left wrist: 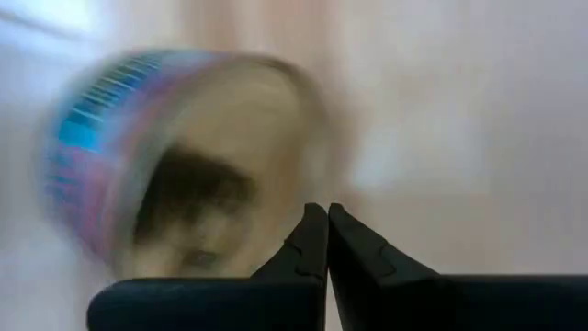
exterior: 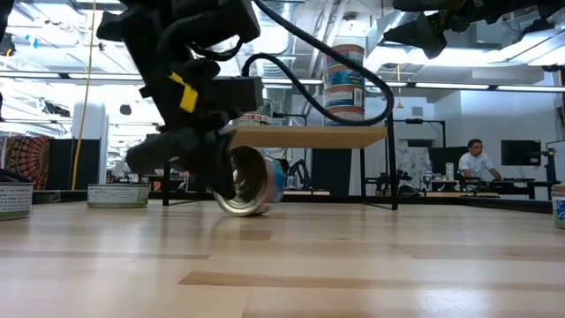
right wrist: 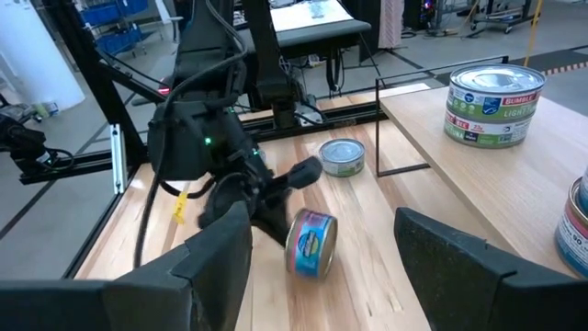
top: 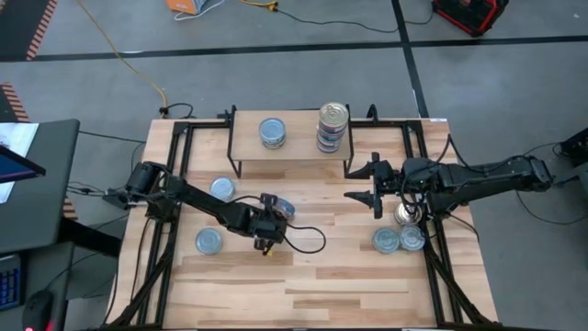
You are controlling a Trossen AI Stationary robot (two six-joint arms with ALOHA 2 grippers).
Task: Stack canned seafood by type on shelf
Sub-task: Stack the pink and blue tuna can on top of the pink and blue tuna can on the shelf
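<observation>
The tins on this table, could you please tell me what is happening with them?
The left gripper, shut on nothing, sits beside a blue-labelled tin tipped on its edge on the table. The right gripper hangs open before the shelf, which holds a single tin and a stack.

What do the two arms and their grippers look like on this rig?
Both arms are dark and jointed. The left gripper has slim black fingers, a yellow tag on its wrist and a looping black cable. The right gripper has broader black fingers.
</observation>
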